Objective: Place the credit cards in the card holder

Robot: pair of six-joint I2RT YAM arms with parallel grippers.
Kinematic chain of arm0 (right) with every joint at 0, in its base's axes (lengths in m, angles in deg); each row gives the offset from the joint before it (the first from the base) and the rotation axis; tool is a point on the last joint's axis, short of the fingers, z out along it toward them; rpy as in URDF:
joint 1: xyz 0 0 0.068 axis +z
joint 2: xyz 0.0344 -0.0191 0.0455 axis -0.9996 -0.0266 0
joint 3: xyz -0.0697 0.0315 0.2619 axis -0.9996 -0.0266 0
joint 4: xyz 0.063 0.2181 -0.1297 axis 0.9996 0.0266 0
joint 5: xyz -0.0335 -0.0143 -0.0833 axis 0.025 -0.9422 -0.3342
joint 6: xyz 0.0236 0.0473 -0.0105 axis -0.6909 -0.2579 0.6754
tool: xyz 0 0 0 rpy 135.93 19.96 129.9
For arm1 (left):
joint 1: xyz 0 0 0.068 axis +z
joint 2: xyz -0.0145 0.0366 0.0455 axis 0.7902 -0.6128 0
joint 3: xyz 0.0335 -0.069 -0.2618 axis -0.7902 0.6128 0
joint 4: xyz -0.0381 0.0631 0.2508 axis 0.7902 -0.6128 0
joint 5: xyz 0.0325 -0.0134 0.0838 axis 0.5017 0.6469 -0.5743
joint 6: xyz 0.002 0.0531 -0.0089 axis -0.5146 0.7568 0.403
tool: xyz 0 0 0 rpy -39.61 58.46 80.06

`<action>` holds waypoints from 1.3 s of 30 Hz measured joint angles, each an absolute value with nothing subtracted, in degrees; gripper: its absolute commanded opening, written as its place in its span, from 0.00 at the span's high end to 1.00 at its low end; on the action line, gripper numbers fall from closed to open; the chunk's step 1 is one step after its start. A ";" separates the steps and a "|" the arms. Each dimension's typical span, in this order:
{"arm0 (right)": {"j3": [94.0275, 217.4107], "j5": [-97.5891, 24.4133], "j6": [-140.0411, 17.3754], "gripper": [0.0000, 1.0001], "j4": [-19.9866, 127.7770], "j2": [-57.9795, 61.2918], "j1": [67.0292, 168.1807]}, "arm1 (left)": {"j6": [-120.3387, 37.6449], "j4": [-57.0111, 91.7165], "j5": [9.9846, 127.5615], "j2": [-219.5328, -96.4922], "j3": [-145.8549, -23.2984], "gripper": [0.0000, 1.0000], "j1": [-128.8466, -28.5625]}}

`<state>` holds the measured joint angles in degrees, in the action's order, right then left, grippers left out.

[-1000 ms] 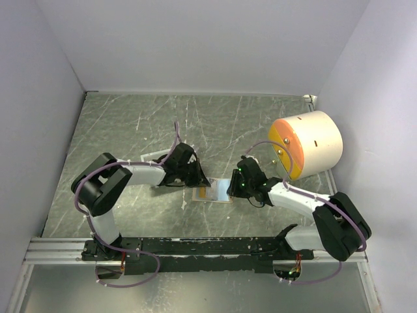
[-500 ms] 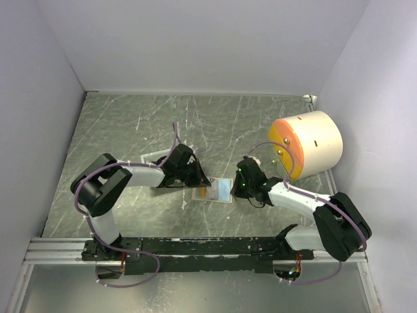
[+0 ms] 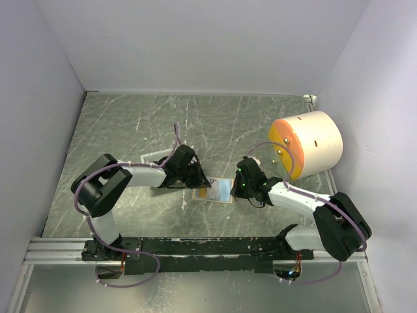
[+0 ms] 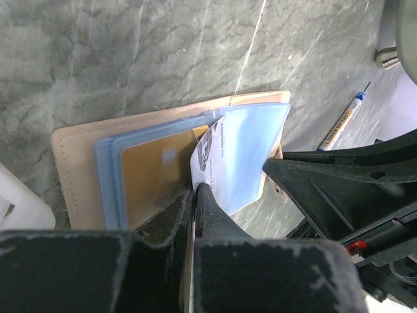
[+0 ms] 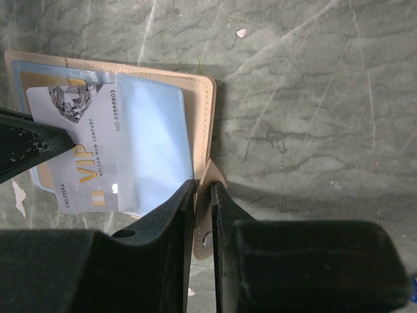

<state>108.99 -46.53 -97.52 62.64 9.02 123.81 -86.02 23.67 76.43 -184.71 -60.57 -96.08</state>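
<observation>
The tan card holder (image 3: 225,197) lies open on the table between my arms, and it also shows in the left wrist view (image 4: 75,173) and the right wrist view (image 5: 202,98). An orange card (image 4: 153,173) sits in its clear blue pocket. My left gripper (image 4: 194,189) is shut on a grey VIP card (image 4: 225,153), whose far end lies under the blue sleeve (image 5: 153,140). The card's printed face shows in the right wrist view (image 5: 75,153). My right gripper (image 5: 203,188) is partly open around the holder's snap tab (image 5: 210,225). From above, the left gripper (image 3: 199,179) and right gripper (image 3: 238,186) flank the holder.
A white cylinder with an orange face (image 3: 309,143) stands at the right. A white tray (image 3: 155,158) lies behind my left arm, its corner in the left wrist view (image 4: 16,202). A thin pen (image 4: 342,122) lies beyond the holder.
My right gripper has shifted slightly to the right, uncovering a little more of the holder. The left gripper and the card have barely moved.
</observation>
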 measured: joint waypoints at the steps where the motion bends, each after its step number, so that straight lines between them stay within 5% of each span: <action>1: 108.99 -46.53 -97.52 0.84 62.64 9.02 123.81 | -86.15 23.48 76.41 -184.75 -60.68 0.91 -96.08; 20: 108.99 -46.51 -97.52 0.83 62.60 8.87 123.81 | -86.78 19.39 76.94 -185.72 -63.26 0.93 -96.08; 26: 109.52 -46.21 -97.30 0.67 62.95 8.87 123.85 | -84.75 16.57 77.57 -185.89 -65.16 0.93 -96.08; 32: 112.66 -45.22 -96.93 0.63 64.35 8.98 123.92 | -83.96 16.02 78.20 -185.91 -65.27 0.93 -96.08; 39: 117.10 -45.88 -96.21 0.70 63.91 5.70 123.96 | -83.11 15.65 80.04 -185.91 -65.27 0.93 -96.13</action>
<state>117.10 -45.88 -96.21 63.91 5.70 123.96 -83.11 15.65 80.04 -185.91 -65.27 -96.13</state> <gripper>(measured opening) 0.337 0.073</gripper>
